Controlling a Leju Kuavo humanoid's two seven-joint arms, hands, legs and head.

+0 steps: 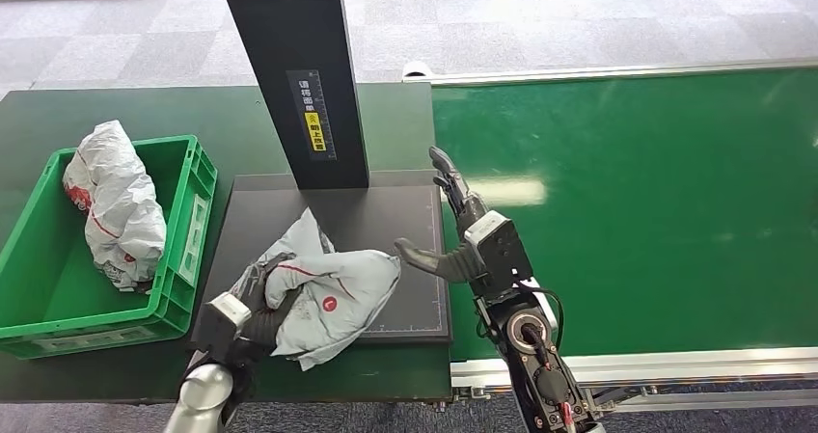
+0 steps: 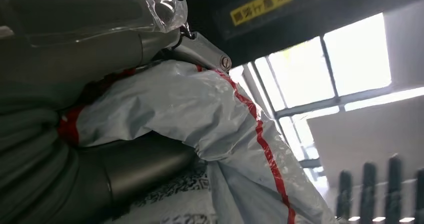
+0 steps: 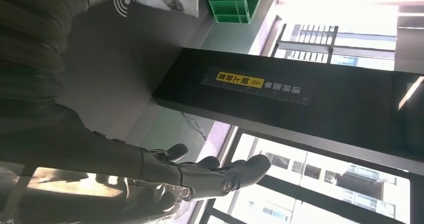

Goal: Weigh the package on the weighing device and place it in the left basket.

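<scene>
On the dark table (image 1: 116,105), from where I stand, the biggest thing is the black scale (image 1: 386,211), a flat platform with a tall black post (image 1: 299,67) rising from its back edge and a yellow label partway up. To the robot's right runs a green conveyor belt (image 1: 656,211). To its left sits the green basket (image 1: 188,221), with 1 grey bag (image 1: 121,202) already lying inside.

The package (image 1: 333,293) is held in the air above the near part of the scale platform, its lower end hanging over the front edge. It is a crumpled grey plastic mailer with thin red lines and a small red mark. The left robot hand (image 1: 260,293) is wrapped around its near left end; in the left wrist view the fingers (image 2: 150,39) and thumb press the wrinkled film (image 2: 190,104) from both sides. The right robot hand (image 1: 463,230) hangs above the right edge of the platform, holding nothing, fingers spread apart, thumb pointing toward the package but just short of it.

I judge the package light and soft: the film bunches and folds where it is squeezed, so it will sag and swing when carried. The plastic looks smooth and could slide through a loose hold. A full wrap around a thick, bunched part, as the left robot hand has now, seems the safest place to take it; the flat loose corners would likely slip or tear.
</scene>
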